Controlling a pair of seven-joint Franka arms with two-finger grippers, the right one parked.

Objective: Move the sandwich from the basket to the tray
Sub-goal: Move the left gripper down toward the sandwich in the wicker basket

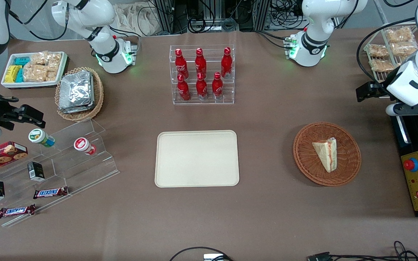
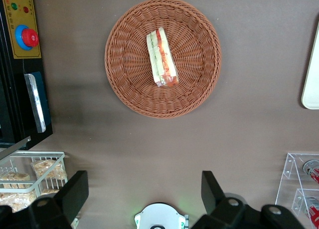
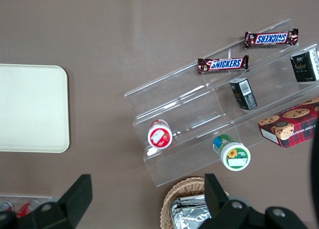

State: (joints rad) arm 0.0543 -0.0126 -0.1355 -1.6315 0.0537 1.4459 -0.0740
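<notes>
The sandwich [image 1: 327, 154] [image 2: 161, 57], a pale bread wedge with red and green filling, lies in the round reddish-brown basket [image 1: 303, 159] [image 2: 124, 79]. The cream tray [image 1: 196, 158] [image 2: 311, 84] [image 3: 30, 109] sits flat at the table's middle, beside the basket and bare. My gripper [image 1: 365, 93] [image 2: 144, 191] hangs high above the table, farther from the front camera than the basket and toward the working arm's end. It is open wide, with nothing between its fingers [image 2: 75, 194], and well apart from the sandwich.
A clear rack of red bottles [image 1: 201, 74] stands farther from the front camera than the tray. A wire rack of snack packets [image 1: 386, 50] and a black-and-yellow control box [image 1: 416, 181] flank the basket. A tan basket of foil packets [image 1: 79, 92] and an acrylic stand [image 1: 67, 159] lie toward the parked arm's end.
</notes>
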